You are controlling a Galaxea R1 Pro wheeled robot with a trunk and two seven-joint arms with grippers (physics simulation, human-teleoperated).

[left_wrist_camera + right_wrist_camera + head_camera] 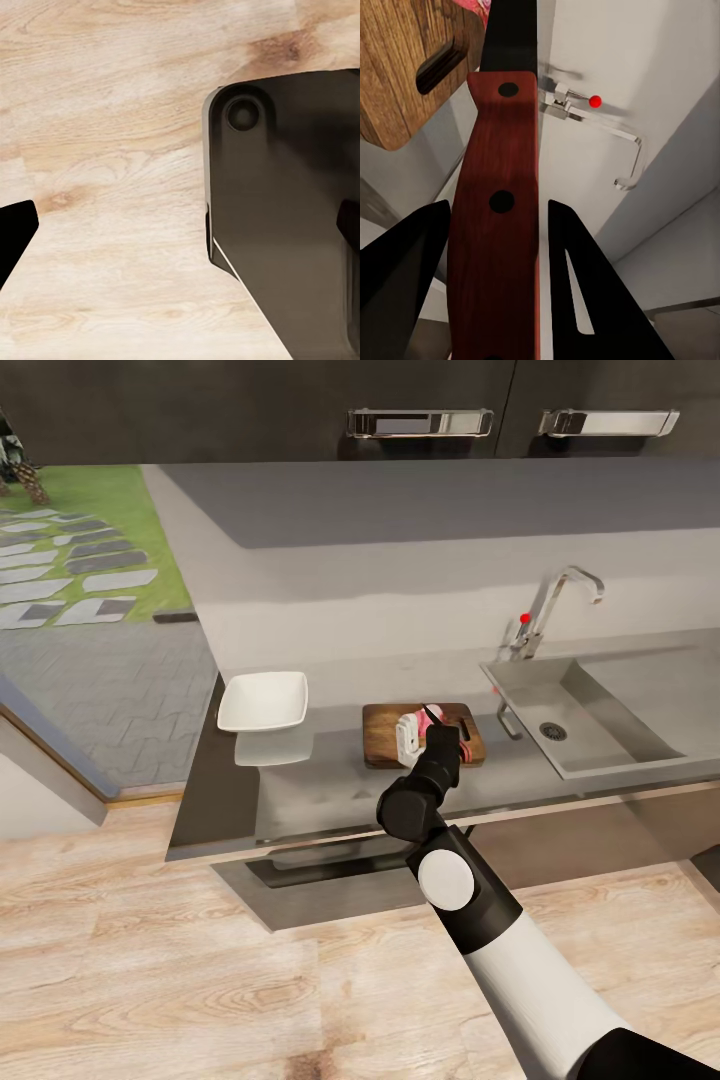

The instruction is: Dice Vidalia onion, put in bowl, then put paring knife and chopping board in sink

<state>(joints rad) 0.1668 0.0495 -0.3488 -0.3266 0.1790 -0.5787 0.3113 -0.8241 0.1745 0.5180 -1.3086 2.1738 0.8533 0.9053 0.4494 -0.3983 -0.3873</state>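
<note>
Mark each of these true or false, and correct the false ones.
1. The right gripper holds the paring knife between its fingers. True.
2. The bowl sits inside the sink. False: it stands on the countertop, on the far side of the chopping board from the sink.
3. The right gripper is over the chopping board. True.
4. The Vidalia onion lies in the sink. False: the basin shows nothing but its drain; something pinkish sits on the board.
5. The left gripper looks at a wooden floor. True.

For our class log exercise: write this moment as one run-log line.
right gripper: holds paring knife | over chopping board | bowl: empty | sink: empty
</note>
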